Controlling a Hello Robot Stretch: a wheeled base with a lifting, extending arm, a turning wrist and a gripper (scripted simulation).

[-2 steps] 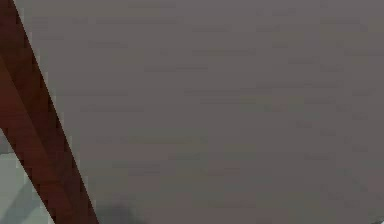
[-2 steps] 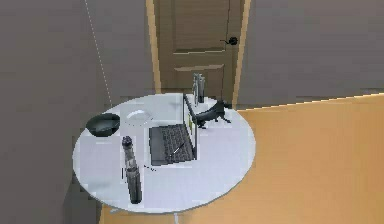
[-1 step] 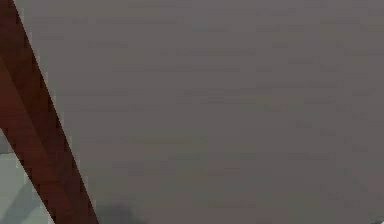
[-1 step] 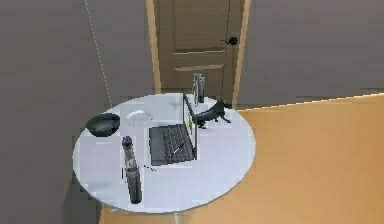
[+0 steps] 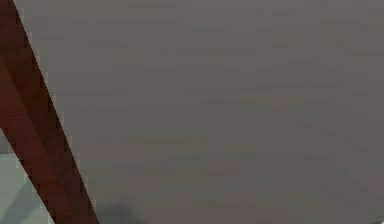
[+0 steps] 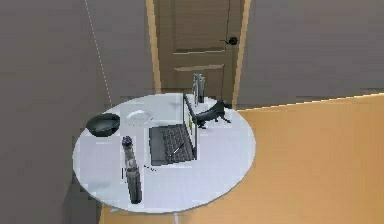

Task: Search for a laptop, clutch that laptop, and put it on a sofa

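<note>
Listing hazards: laptop (image 6: 172,140), lid raised, on the round white table (image 6: 232,160) just beside the jaws toward the arm side view's left; gripper (image 6: 205,120), hold and jaw state cannot be told; grey bottle (image 6: 197,85) just beyond the jaws, liable to topple if the lift swings wide.

A round white table (image 6: 225,165) is seen, with an open dark laptop (image 6: 170,145) set at its centre. A dark round bowl (image 6: 102,124) is spotted at ten o'clock, a tall grey bottle (image 6: 131,170) at seven, a slim grey cylinder (image 6: 198,86) at one. A brown panelled wooden door (image 6: 195,35) is framed beyond at twelve.
</note>
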